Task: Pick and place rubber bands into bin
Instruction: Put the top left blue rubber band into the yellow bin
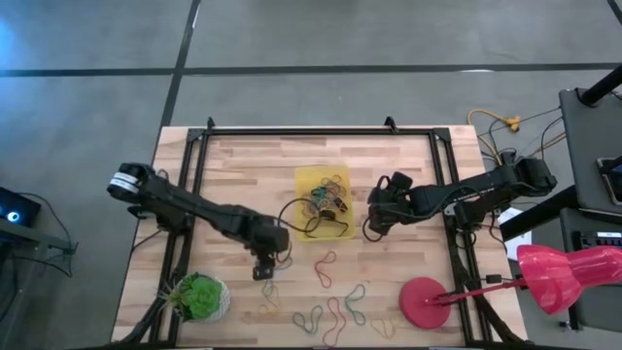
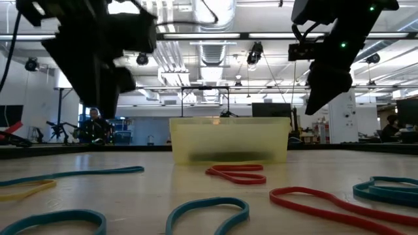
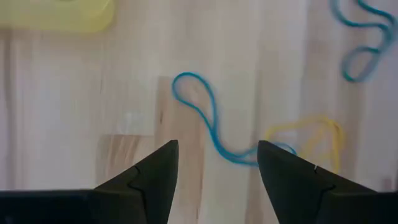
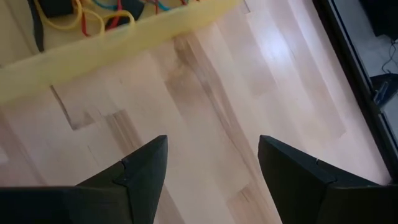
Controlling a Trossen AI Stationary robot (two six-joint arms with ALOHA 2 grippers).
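Rubber bands (image 1: 326, 316) lie scattered on the wooden worktop (image 1: 243, 165) near its front edge; red, teal, yellow loops. More sit tangled inside the bin (image 1: 303, 182), a translucent yellow tray at worktop centre.

L arm reaches in from the left edge, stretched diagonally toward the middle, wrist bent down. Left claw (image 1: 262, 267) hangs just in front-left of the bin, over a teal band (image 3: 202, 112) w/ a yellow band (image 3: 311, 137) beside it. Fingers (image 3: 152, 180) spread wide, nothing betw. them, clear of the wood.

R arm comes in from the right edge, elbow folded, wrist angled down. Right claw (image 1: 372, 226) sits just right of the bin, above bare wood. Fingers (image 4: 140, 171) wide apart, holding nothing.

Low view: both claws hang above the surface, either side of the bin.

No readable labels or writing.
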